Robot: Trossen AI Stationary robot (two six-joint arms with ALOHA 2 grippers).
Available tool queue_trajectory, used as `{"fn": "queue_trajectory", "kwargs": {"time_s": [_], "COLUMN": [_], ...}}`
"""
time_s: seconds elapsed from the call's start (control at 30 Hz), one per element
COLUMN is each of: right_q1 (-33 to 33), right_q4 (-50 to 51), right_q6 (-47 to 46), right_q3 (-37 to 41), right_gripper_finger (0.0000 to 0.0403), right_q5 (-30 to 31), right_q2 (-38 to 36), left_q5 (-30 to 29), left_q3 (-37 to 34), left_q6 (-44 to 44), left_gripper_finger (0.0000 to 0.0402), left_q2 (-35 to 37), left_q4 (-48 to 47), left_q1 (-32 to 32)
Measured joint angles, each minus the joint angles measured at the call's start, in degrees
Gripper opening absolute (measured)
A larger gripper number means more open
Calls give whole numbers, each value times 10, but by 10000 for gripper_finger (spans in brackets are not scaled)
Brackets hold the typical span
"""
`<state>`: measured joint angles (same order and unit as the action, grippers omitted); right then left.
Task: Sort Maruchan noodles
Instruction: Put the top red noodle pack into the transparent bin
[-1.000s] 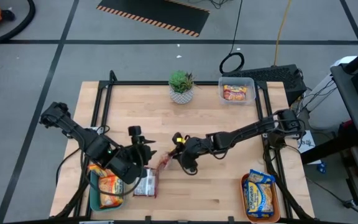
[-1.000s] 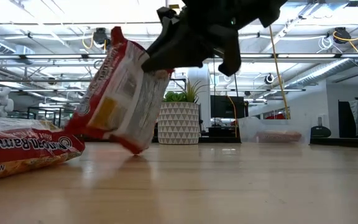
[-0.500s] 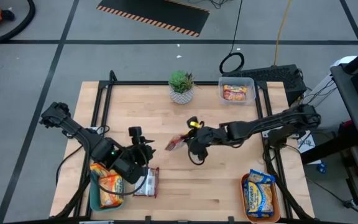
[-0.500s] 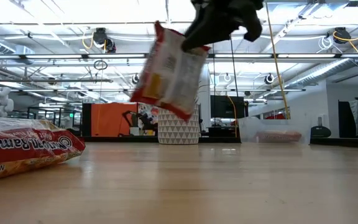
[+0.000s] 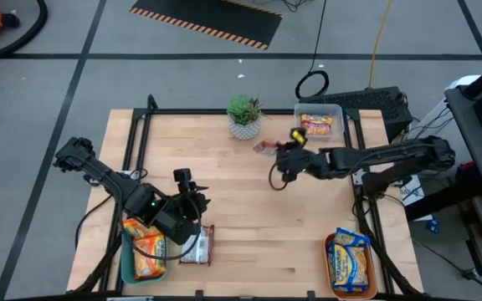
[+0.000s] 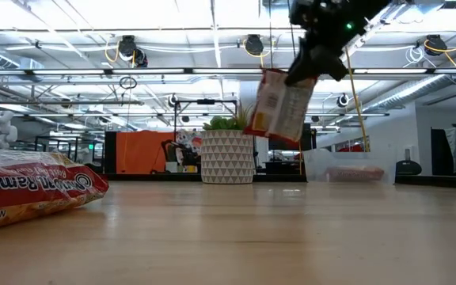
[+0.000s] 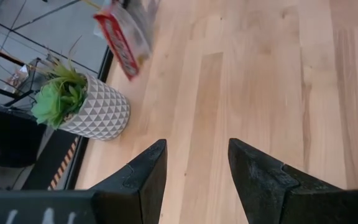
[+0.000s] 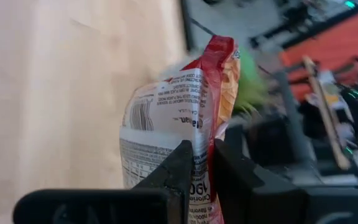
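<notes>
A red noodle packet (image 5: 265, 147) is pinched by one edge in the right gripper (image 5: 289, 149) and hung clear of the table just beside the potted plant (image 5: 243, 116), presumably for carrying toward the clear tub (image 5: 319, 122), while the left gripper (image 7: 192, 168) is held spread, empty, well apart from the plant.
</notes>
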<state>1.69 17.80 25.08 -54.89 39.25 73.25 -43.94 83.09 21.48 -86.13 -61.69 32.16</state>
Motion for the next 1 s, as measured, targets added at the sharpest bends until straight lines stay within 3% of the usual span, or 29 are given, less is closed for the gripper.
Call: {"fn": "queue_trajectory", "kwargs": {"time_s": [0.27,0.53,0.73,0.9,1.0], "right_q1": [-67,-126,-172,-202,-216], "right_q4": [-76,-115,-120,-138,-138], "right_q6": [22,47,46,35,34], "right_q3": [109,171,193,213,214], "right_gripper_finger": [47,47,47,47,47], "right_q5": [73,197,229,344,373], "right_q2": [-87,-148,-155,-151,-151], "left_q5": [0,1,1,1,1], "left_q3": [0,0,0,0,0], "left_q6": [1,-1,-15,-15,-17], "left_gripper_finger": [177,177,177,177,177], "left_q2": [0,0,0,0,0], "left_q4": [1,5,18,22,22], "left_q1": [-9,-8,-10,-10,-10]}}
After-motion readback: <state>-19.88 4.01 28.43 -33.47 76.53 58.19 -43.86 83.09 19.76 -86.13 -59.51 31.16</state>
